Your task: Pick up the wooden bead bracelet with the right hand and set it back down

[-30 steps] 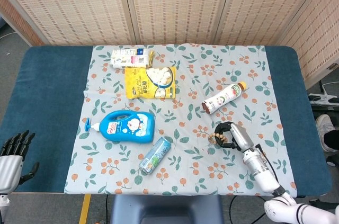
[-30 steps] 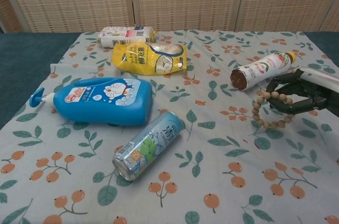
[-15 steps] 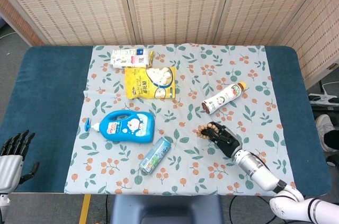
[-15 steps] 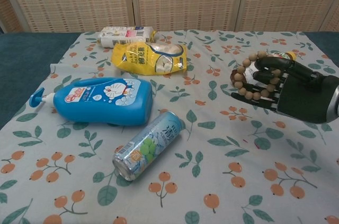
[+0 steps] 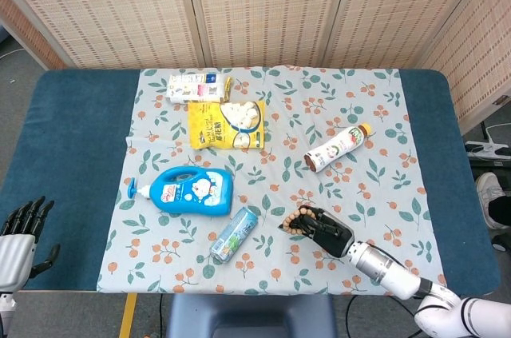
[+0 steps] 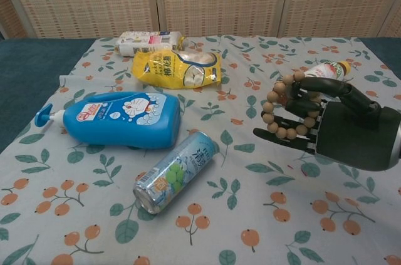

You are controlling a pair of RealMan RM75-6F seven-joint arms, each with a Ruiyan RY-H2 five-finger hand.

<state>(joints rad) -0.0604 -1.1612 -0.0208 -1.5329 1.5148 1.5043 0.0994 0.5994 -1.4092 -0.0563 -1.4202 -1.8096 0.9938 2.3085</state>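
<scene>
The wooden bead bracelet (image 6: 276,107) (image 5: 299,220) is a loop of tan round beads. My right hand (image 6: 326,124) (image 5: 325,227), black with a silver wrist, holds it around its fingers, lifted above the floral cloth (image 6: 238,215) right of the green can. The loop hangs off the hand's left side in the chest view. My left hand (image 5: 17,230) rests at the lower left table edge in the head view, fingers apart, holding nothing.
On the cloth lie a blue Doraemon dispenser bottle (image 6: 119,119), a green drink can (image 6: 175,171), a yellow snack bag (image 6: 177,68), a white carton (image 6: 147,41) and a capped drink bottle (image 5: 338,147), partly hidden behind my right hand in the chest view.
My right hand lifted the bracelet off the cloth and carried it left and toward the table's front edge, nearer the can. The left hand stayed still.
</scene>
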